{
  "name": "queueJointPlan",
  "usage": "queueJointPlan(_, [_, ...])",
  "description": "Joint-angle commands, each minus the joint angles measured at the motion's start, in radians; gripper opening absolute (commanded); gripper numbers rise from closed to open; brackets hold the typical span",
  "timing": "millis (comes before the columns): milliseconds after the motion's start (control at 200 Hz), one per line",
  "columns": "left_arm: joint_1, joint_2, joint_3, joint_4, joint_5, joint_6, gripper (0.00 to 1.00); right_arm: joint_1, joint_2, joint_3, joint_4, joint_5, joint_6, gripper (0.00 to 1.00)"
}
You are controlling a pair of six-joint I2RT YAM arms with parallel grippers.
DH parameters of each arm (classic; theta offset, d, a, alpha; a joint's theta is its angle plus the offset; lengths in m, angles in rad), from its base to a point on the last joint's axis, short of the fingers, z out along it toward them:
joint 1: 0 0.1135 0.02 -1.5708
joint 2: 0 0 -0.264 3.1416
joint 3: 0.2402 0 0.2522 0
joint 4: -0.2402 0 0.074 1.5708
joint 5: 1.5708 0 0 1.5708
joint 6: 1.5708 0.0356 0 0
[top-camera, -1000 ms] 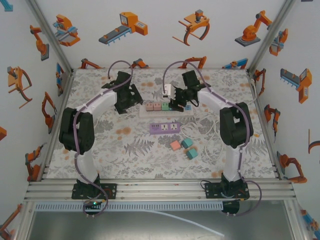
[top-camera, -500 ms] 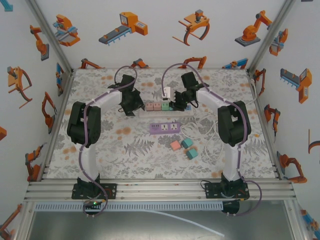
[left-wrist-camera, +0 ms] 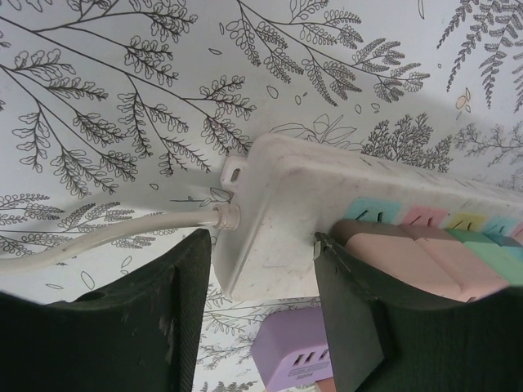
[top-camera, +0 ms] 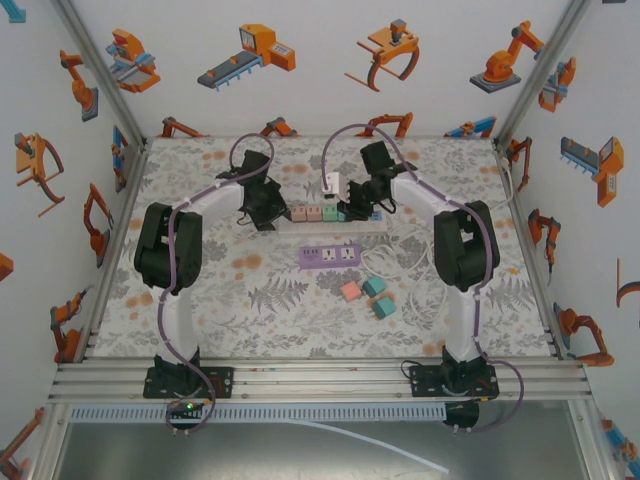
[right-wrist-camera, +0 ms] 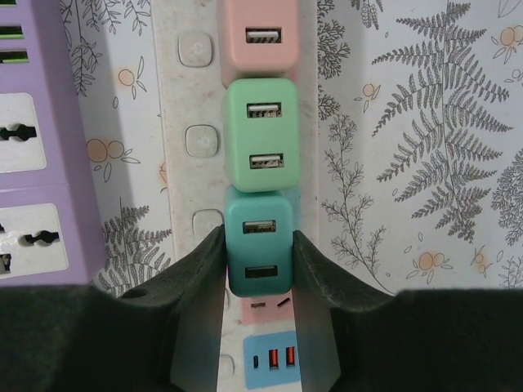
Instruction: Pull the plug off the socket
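- Teal plug (right-wrist-camera: 260,220) is sitting in the white strip (right-wrist-camera: 196,98), which is lying across the table's (top-camera: 200,300) middle toward its far edge, with a green plug (right-wrist-camera: 260,135) just beside it
- Right gripper (right-wrist-camera: 258,245) is clamping the teal plug, one pad pressing each flat flank
- Hard, light plastic, I am judging; the smooth sides may be slipping under a skewed pull, so gripping low on the flanks and drawing straight along the pins is looking safest
- Left gripper (left-wrist-camera: 263,245) is straddling the strip's cable end with jaws apart; whether they are squeezing it I cannot tell, yet the light strip is likely needing holding down
- Right wrist view is giving the pad contact; left wrist view is giving the cable (left-wrist-camera: 106,237); top view is giving both arms meeting at the strip, a purple strip (top-camera: 330,256) lying just nearer
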Motion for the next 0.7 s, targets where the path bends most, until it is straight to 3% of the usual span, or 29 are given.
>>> queueJointPlan(0, [0.000,0.011,-0.043,-0.017,-0.005,-0.020,0.51,0.022,0.001,0.055,-0.022,-0.084,0.027,0.00])
queueJointPlan(360, [0.001,0.010,-0.065,-0.011,-0.008,-0.025,0.50,-0.014,0.017,0.101,-0.027,-0.214,0.127,0.00])
queueJointPlan(696, [0.004,0.008,-0.074,-0.032,-0.052,-0.006,0.49,-0.031,0.038,0.114,-0.007,-0.165,0.163,0.00])
